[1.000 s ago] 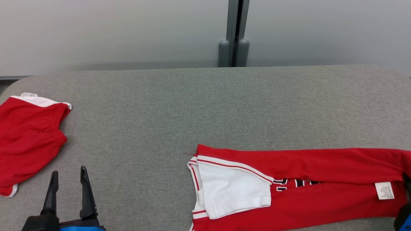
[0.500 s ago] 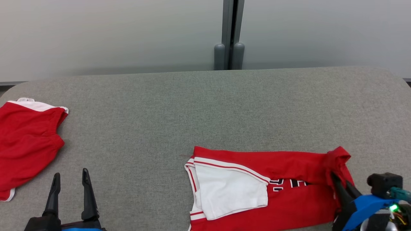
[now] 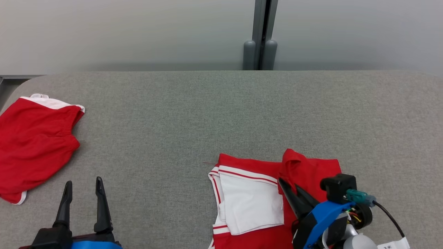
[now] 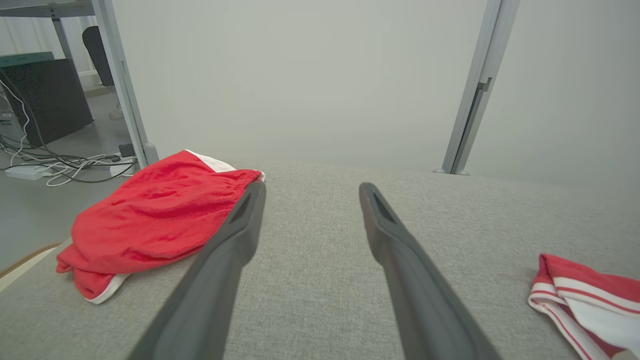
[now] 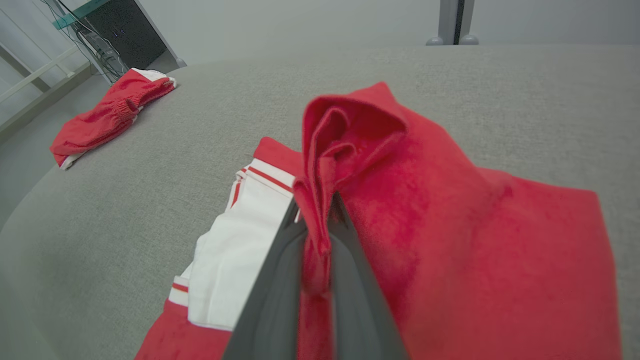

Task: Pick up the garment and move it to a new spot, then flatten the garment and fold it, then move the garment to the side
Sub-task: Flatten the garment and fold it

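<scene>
Garment [image 3: 311,169] edge clamped in right jaws near the table [image 3: 207,103] rim, open surface beyond; left jaws gape

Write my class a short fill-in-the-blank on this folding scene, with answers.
1. The right pincer pinches the shirt's ____ cloth.
2. The left pincer is ____ and holds nothing.
3. The shorts lie on the table's ____ side.
Missing words: red; open; left.

Soft cloth garment [image 3: 311,169], matt coarse-woven table cover [image 3: 207,114], smooth matt plastic fingers [image 4: 235,240].
</scene>
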Tool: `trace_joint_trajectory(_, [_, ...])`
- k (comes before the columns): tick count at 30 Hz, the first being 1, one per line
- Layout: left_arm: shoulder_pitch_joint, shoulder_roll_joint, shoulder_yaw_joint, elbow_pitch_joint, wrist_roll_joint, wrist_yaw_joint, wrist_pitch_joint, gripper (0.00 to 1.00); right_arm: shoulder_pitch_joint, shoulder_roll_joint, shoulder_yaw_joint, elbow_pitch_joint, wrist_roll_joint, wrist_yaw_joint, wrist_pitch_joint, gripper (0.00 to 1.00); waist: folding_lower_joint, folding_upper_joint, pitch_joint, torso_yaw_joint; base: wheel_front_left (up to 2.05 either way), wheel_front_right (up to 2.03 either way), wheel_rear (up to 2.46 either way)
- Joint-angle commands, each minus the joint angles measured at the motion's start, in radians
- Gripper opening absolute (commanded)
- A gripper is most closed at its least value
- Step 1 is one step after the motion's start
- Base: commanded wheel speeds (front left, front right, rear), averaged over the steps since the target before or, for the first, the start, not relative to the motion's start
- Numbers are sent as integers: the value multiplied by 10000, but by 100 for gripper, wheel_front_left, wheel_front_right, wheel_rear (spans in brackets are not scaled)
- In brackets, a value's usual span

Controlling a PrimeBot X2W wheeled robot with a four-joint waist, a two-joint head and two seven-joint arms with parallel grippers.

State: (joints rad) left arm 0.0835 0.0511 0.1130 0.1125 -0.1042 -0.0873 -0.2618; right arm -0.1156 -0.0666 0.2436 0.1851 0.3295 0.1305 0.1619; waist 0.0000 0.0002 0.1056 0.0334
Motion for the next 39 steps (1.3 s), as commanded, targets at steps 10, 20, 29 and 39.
trace_joint_trajectory(10, [-286, -8, -236, 15, -100, 151, -42, 100, -762, 154, 1577, 710, 1042, 4, -465, 0, 0, -2, 150, 397, 0, 0, 0])
trace_joint_trajectory(20, [-535, -10, -276, 204, -154, 84, -42, 100, -1316, 155, 2307, 1379, 1666, 6, -971, 38, 0, -2, 328, 550, 0, 0, 0])
trace_joint_trajectory(29, [-412, -11, -314, 228, -175, 147, -42, 100, -1236, 152, 1616, 1565, 987, 6, -1607, 100, 0, -2, 122, 318, 0, 0, 0])
trace_joint_trajectory(39, [-281, -9, -227, 183, -46, 129, -42, 100, -554, -399, -525, 244, -361, 4, -2751, 100, 0, -2, -253, -201, 0, 0, 0])
